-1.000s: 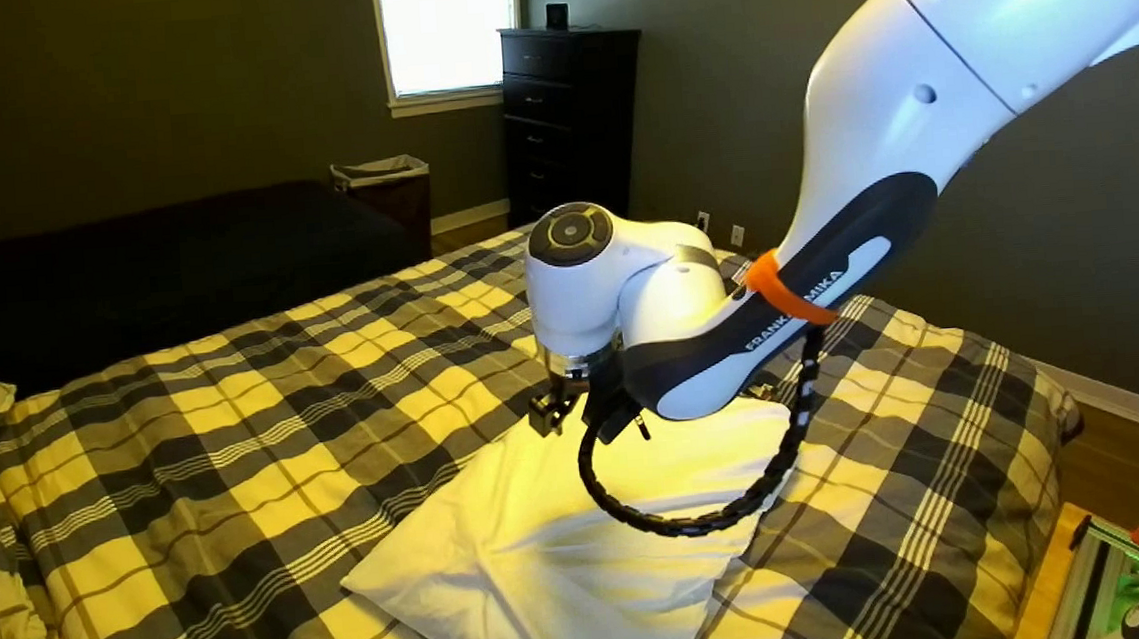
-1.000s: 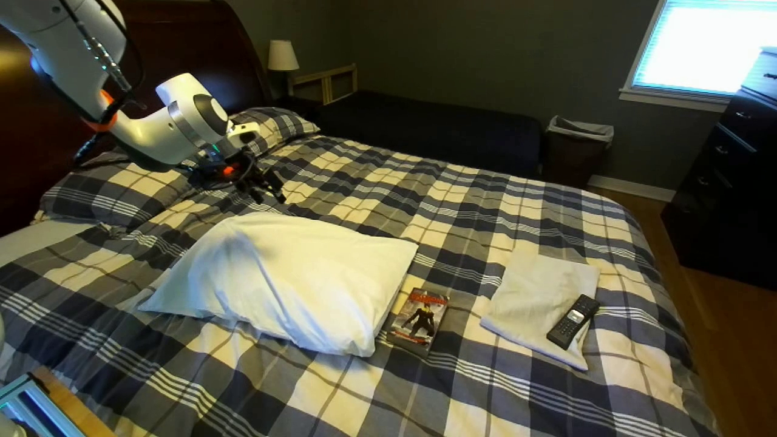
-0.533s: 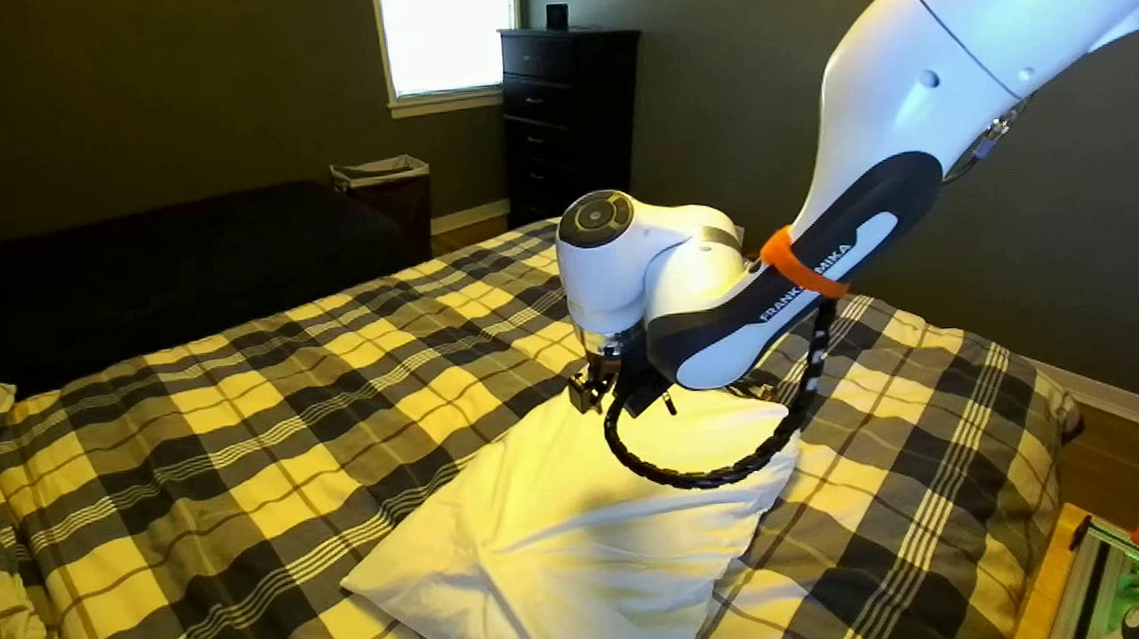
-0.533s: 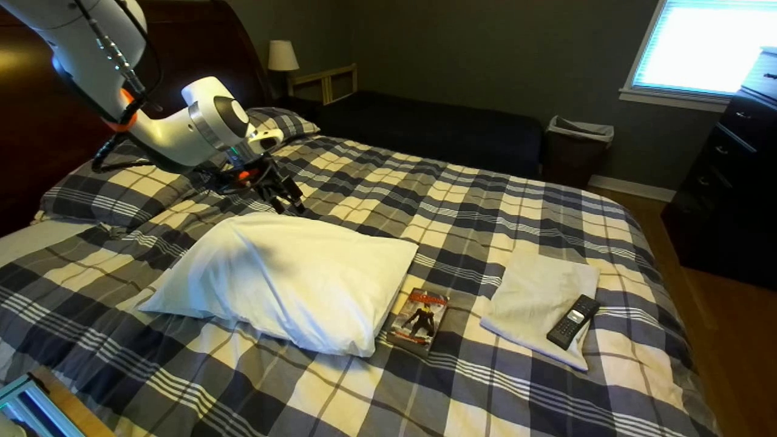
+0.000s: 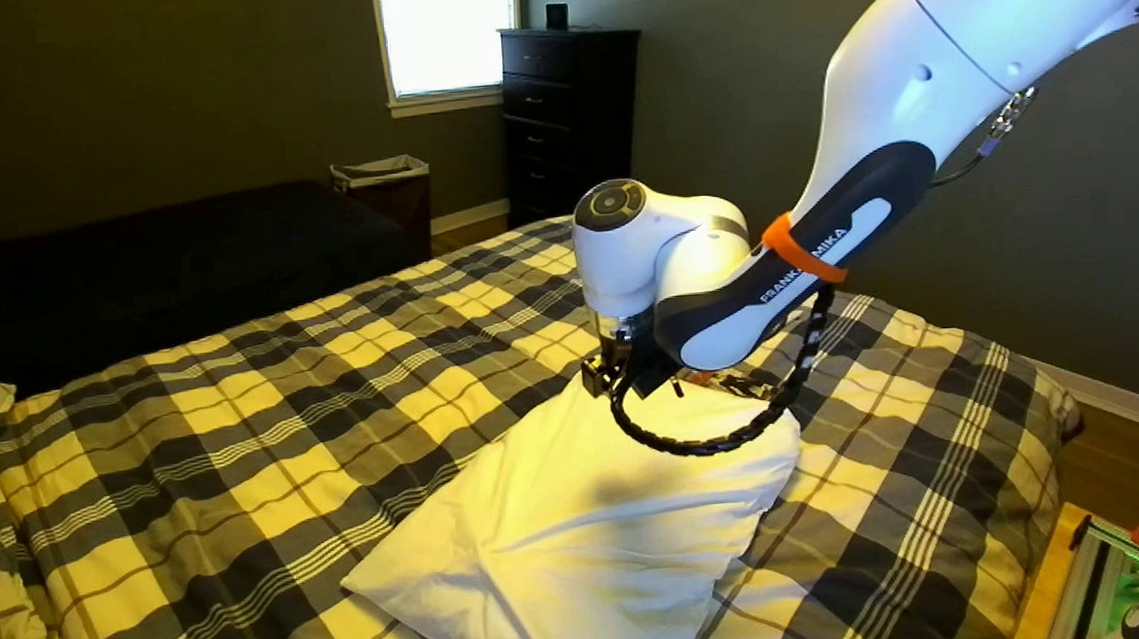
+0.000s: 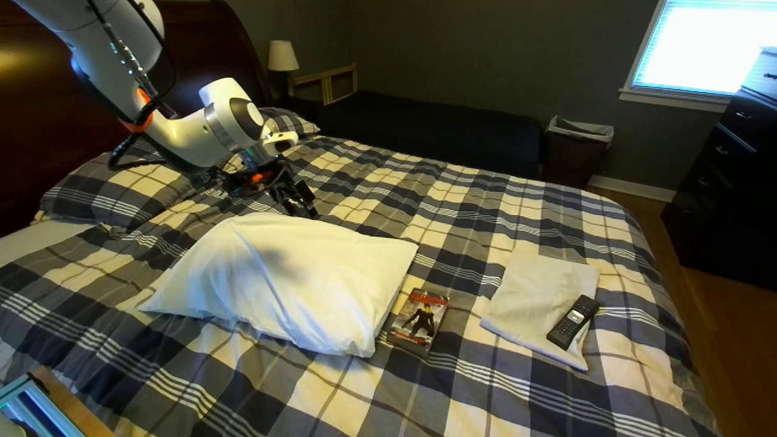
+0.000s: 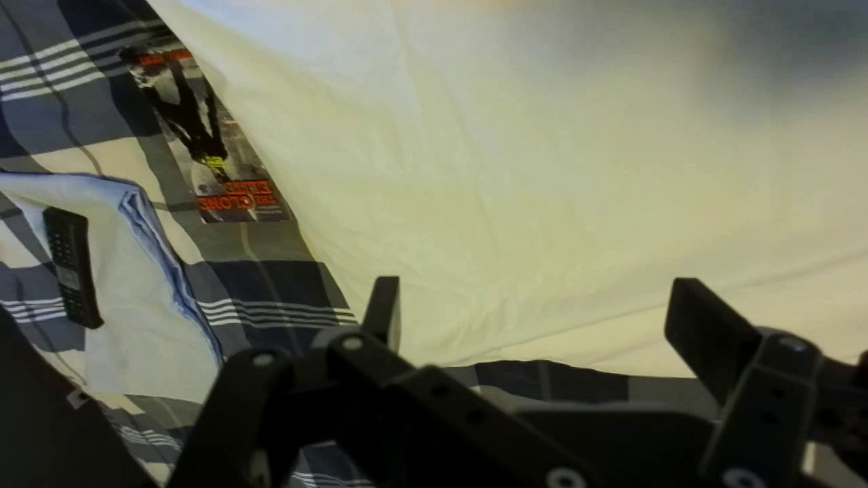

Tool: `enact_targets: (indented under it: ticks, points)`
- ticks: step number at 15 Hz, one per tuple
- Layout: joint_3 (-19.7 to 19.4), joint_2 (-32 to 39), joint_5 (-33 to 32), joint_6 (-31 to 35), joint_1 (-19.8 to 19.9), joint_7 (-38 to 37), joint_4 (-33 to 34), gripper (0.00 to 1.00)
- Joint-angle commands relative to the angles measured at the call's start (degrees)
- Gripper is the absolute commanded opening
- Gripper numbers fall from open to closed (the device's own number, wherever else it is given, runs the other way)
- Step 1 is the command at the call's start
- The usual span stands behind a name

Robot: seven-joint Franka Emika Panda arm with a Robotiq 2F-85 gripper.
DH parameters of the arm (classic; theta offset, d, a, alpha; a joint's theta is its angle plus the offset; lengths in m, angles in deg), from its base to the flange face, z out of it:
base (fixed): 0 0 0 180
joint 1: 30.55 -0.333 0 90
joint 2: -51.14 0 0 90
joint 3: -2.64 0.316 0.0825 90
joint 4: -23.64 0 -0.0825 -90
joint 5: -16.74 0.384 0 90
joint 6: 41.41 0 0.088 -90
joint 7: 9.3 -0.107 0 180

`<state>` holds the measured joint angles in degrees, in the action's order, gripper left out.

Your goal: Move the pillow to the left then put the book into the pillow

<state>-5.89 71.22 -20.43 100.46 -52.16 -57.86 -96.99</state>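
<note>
The white pillow (image 5: 564, 530) lies wrinkled on the plaid bed. It also shows in an exterior view (image 6: 322, 267) and fills much of the wrist view (image 7: 542, 176). The book (image 6: 419, 321), with a dark, red-lettered cover, lies flat beside the pillow's short edge. In the wrist view the book (image 7: 210, 135) touches or nearly touches that edge. In an exterior view only part of the book (image 5: 744, 384) shows behind the arm. My gripper (image 7: 536, 291) is open and empty, above the pillow's long edge. In an exterior view the gripper (image 6: 303, 209) hangs over that far side.
A folded white cloth (image 6: 528, 291) with a black remote (image 6: 573, 321) on it lies beyond the book; both show in the wrist view. Plaid pillows (image 6: 127, 188) lie by the headboard (image 6: 194, 42). A metal-and-wood bench (image 5: 1079, 575) stands at the bed's side.
The arm and open gripper have moved along the bed away from the headboard, rightward in both exterior views. The pillow, book, cloth and remote have not moved.
</note>
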Motion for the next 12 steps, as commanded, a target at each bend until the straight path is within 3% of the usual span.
enact_targets:
  ticks: [1, 6, 12]
  points:
    - [-0.03, -0.08, -2.90, 0.62, 5.90, 2.02, -0.48, 1.00]
    - [-1.55, 2.36, -10.54, 3.17, 12.48, 7.05, 0.26, 1.00]
    - [-2.80, 9.05, -10.10, 5.76, 18.63, 14.53, 2.23, 1.00]
